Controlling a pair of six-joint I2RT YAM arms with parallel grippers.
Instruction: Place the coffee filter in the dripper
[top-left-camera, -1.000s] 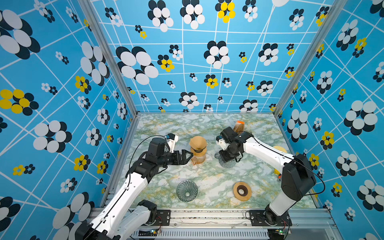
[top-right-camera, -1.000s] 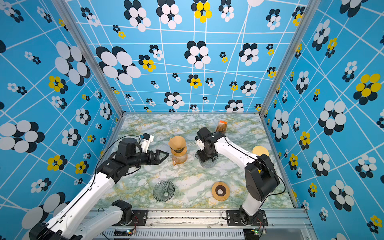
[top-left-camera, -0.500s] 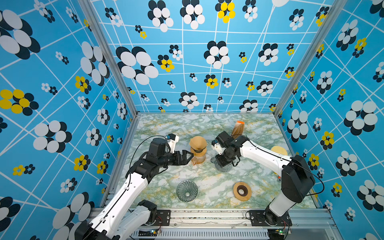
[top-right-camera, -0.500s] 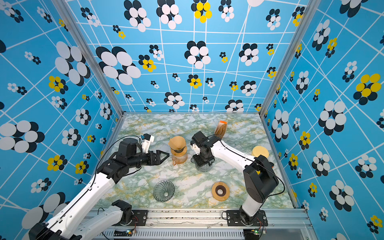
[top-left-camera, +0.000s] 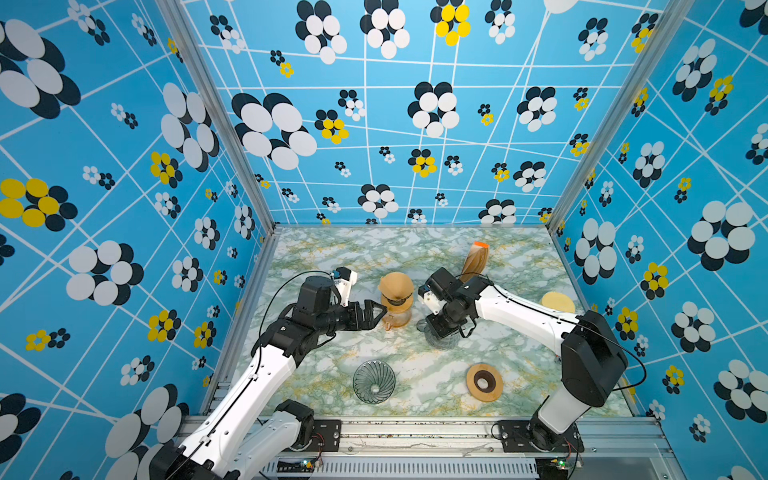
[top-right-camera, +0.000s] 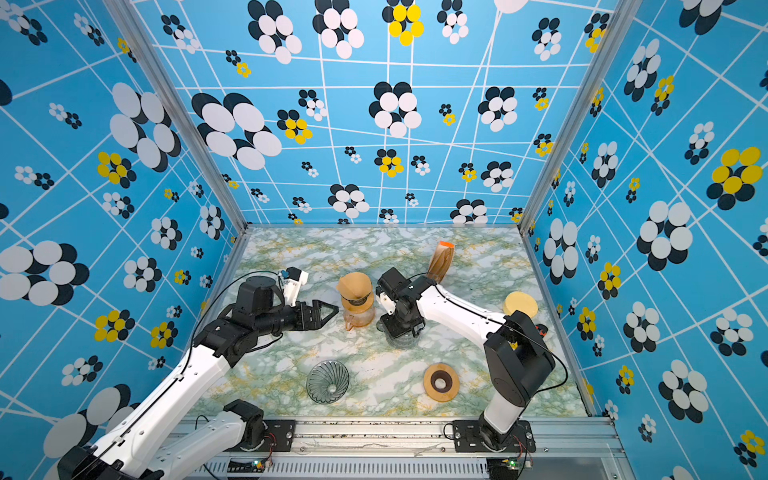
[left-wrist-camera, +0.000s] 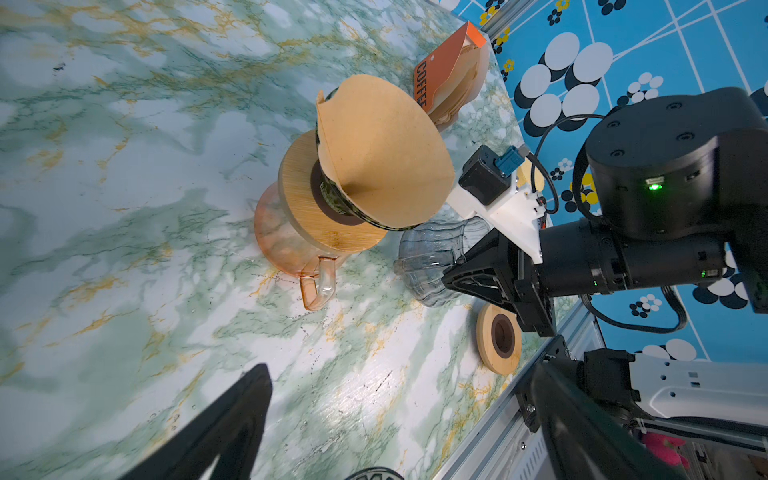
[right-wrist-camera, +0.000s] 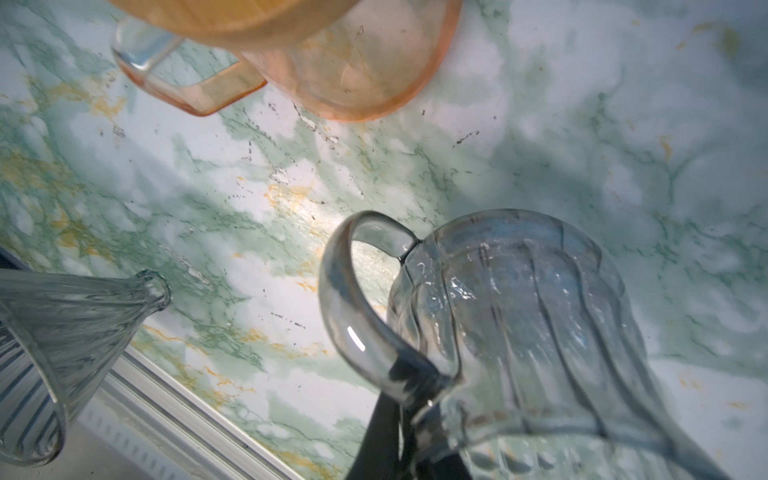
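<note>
Inside the dripper, the coffee filter points tip-down, long axis upright.

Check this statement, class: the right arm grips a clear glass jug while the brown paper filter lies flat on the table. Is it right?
Not quite. The paper filter is not lying flat; it sits in the dripper on the orange jug, as the left wrist view shows. The right fingers do grip the clear jug.

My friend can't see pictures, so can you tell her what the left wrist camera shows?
A brown paper filter sits in a dripper on an orange glass carafe. Beside it, the right gripper holds a clear glass jug by its handle. A coffee bag stands nearby.
</note>
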